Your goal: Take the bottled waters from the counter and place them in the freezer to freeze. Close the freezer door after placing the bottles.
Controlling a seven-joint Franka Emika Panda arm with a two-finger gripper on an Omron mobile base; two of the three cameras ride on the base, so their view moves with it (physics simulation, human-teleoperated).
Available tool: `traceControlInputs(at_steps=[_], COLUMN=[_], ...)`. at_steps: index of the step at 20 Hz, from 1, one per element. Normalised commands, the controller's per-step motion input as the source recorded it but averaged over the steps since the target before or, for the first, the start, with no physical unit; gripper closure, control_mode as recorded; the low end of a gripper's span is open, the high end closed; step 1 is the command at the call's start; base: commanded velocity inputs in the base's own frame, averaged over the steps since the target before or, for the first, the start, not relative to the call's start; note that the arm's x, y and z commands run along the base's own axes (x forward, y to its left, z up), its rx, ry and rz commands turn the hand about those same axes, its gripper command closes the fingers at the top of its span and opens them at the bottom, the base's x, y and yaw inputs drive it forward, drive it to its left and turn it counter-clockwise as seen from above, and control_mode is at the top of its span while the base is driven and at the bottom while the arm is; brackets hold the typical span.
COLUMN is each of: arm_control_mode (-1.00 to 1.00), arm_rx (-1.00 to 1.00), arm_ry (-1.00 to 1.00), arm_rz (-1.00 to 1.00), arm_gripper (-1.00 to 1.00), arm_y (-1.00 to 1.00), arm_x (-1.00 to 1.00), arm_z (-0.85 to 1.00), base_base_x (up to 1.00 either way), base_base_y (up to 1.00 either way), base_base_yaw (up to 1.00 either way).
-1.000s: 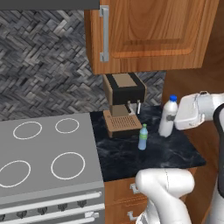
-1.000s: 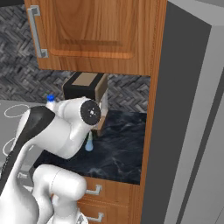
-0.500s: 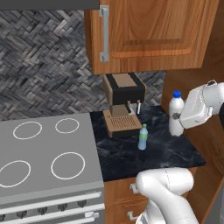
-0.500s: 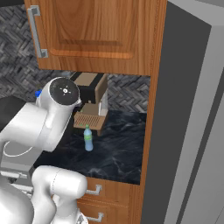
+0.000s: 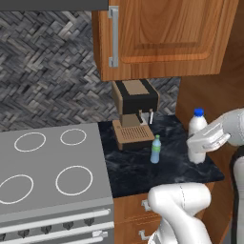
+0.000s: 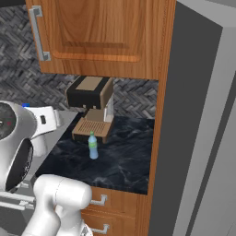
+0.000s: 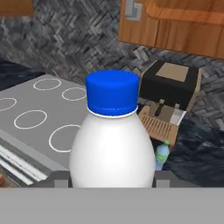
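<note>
- Gripper (image 5: 202, 143) on the white arm: you see it at the right edge of the left base view, its fingers clamped on the stout white bottle with the blue cap (image 5: 197, 136), one on each flank of the body.
- White bottle, seen from the hand: it stands upright between the two dark finger tips, and its long axis runs up the hand view, blue cap (image 7: 112, 93) topmost. Judge the grip as around the middle of the body, just below the shoulder.
- Height: in the left base view the bottle's base appears to sit over the right end of the black marbled stone counter (image 5: 143, 169); you cannot tell from these views whether it rests on the stone or is just clear of it.
- Second bottle: the slim bluish-green bottle with the green cap (image 5: 156, 149) stands upright on the counter, just in front of the brown-and-black coffee machine (image 5: 135, 113) and well apart from the gripper, to its left.
- Destination: the tall grey appliance (image 6: 203, 138) rises beyond the wooden side panel (image 6: 159, 120), to the right of the counter, so the held bottle lies on the near side for that transfer.
- Caution for you: the coming move probably turns on keeping the bottle vertical while it passes that panel; its freezer door does not appear here.
</note>
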Motion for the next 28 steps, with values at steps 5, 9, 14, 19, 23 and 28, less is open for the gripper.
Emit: traceControlInputs(at_steps=[5, 9, 14, 19, 23, 28], arm_control_mode=[-1.0, -1.0, -1.0, -1.0, -1.0, -1.0], arm_rx=[-0.01, 0.0, 0.01, 0.0, 0.0, 0.0], arm_ry=[0.0, -0.02, -0.05, -0.09, 0.0, 0.0], arm_rz=[-0.61, -0.59, -0.22, -0.01, 0.12, 0.12], arm_gripper=[1.0, 1.0, 1.0, 1.0, 1.0, 1.0], arm_y=[0.0, 0.0, -0.04, -0.24, -0.12, -0.01], arm_x=[0.0, 0.0, 0.0, 0.0, 0.0, -0.05], arm_z=[0.03, -0.01, -0.02, 0.02, 0.0, 0.0], base_base_x=[0.0, 0.0, 0.0, 0.0, 0.0, 0.0], base_base_y=[0.0, 0.0, 0.0, 0.0, 0.0, 0.0], base_base_yaw=[0.0, 0.0, 0.0, 0.0, 0.0, 0.0])
